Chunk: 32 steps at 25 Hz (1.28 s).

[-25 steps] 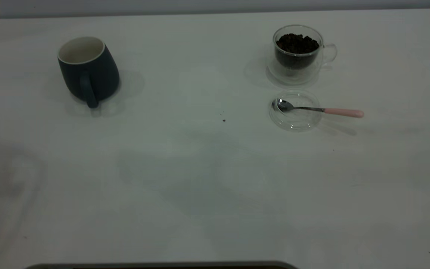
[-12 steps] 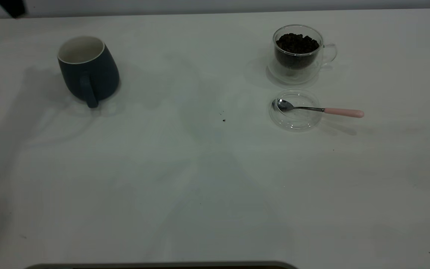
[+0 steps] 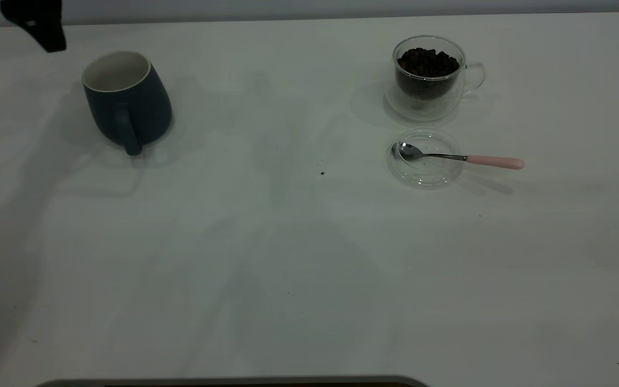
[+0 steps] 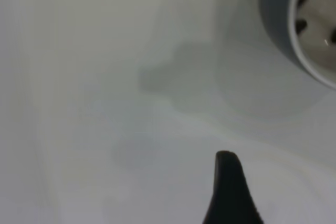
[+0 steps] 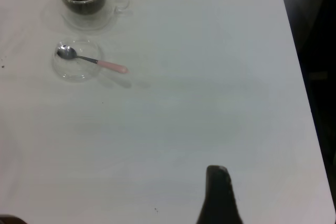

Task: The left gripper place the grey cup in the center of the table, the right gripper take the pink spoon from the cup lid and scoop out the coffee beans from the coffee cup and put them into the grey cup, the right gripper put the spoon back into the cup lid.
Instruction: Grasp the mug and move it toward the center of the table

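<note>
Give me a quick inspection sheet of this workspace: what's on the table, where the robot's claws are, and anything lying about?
Surface: white table, a few tiny dark specks.
Grey cup: upright at the far left, a few dark bits inside, handle facing the camera.
Coffee cup: far right, upright, full of coffee beans.
Cup lid: flat, just in front of the coffee cup.
Pink spoon: bowl in the lid, handle jutting out over the table to the right.
Clutter: nothing seen beyond the specks.
Left gripper: at the far left corner, beyond the grey cup, not touching it.
Right gripper: only one fingertip shows, far from the spoon.
Cables: nothing seen.
Surroundings: plain wall behind; dark edge at the table's near side.
</note>
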Available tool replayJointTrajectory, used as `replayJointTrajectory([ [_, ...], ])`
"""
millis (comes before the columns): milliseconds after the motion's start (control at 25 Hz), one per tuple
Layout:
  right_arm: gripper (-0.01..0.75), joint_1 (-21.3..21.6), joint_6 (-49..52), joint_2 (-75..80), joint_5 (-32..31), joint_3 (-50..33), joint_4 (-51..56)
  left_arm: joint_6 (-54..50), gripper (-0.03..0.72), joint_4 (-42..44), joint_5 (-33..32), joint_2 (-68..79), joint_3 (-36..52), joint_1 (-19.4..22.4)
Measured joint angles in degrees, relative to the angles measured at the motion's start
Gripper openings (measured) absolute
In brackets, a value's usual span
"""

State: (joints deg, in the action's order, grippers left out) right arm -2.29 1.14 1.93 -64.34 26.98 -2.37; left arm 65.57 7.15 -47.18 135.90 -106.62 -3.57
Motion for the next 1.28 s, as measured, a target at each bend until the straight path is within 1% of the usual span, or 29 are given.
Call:
replayJointTrajectory([
  [240, 0.591, 0.0, 0.0, 0.0, 0.0, 0.0, 0.0, 1.9, 0.565, 2.5, -0.2, 3.9, 0.0, 0.0],
  [400, 0.591, 0.0, 0.0, 0.0, 0.0, 0.0, 0.0, 3.3, 0.565, 2.7, 2.4, 6.1, 0.0, 0.0],
  [520, 0.591, 0.0, 0.0, 0.0, 0.0, 0.0, 0.0, 6.3, 0.565, 2.6, 3.9, 7.1, 0.0, -0.5],
  [800, 0.591, 0.0, 0.0, 0.0, 0.0, 0.0, 0.0, 10.8, 0.565, 2.6, 4.3, 7.8, 0.0, -2.3],
  [1000, 0.591, 0.0, 0.0, 0.0, 0.0, 0.0, 0.0, 11.8, 0.565, 2.6, 4.4, 7.8, 0.0, -4.9],
  [1280, 0.591, 0.0, 0.0, 0.0, 0.0, 0.0, 0.0, 12.2, 0.565, 0.6, 4.6, 7.8, -0.1, -11.3],
])
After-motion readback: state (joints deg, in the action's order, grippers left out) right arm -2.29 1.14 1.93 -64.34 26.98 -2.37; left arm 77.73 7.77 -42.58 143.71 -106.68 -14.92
